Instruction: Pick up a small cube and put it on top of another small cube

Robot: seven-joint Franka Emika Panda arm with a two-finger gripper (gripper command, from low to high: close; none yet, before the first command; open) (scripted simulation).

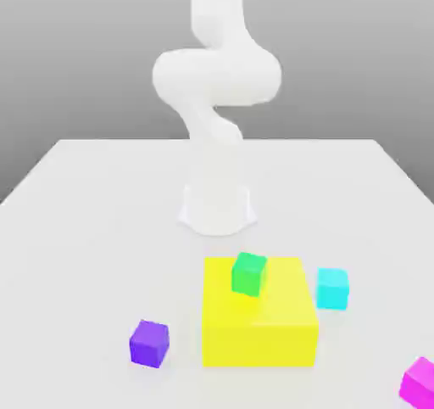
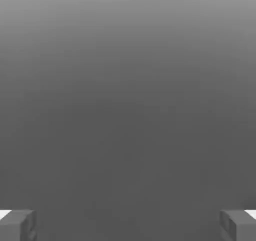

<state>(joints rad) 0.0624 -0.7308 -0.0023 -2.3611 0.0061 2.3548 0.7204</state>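
Where the white arm (image 1: pixel 216 85) rises out of the exterior view's top edge, its upper links and hand are cut off, so the base column and one bent elbow are all that can be followed there. In the hand view the gripper (image 2: pixel 128 225) stands wide, its two grey fingertips (image 2: pixel 17 225) far apart at the picture's edges, with nothing between them but a plain grey haze. The pink cube (image 1: pixel 420 382) is clipped by the exterior view's lower right corner. The green cube (image 1: pixel 249 274) sits tilted on top of the large yellow block (image 1: pixel 263 322), near its middle. The cyan cube (image 1: pixel 332 288) lies just beside the block on the exterior view's right, and the purple cube (image 1: pixel 149 344) lies apart on its left. All rest on a pale white table (image 1: pixel 85 229), backed by a grey, featureless wall.
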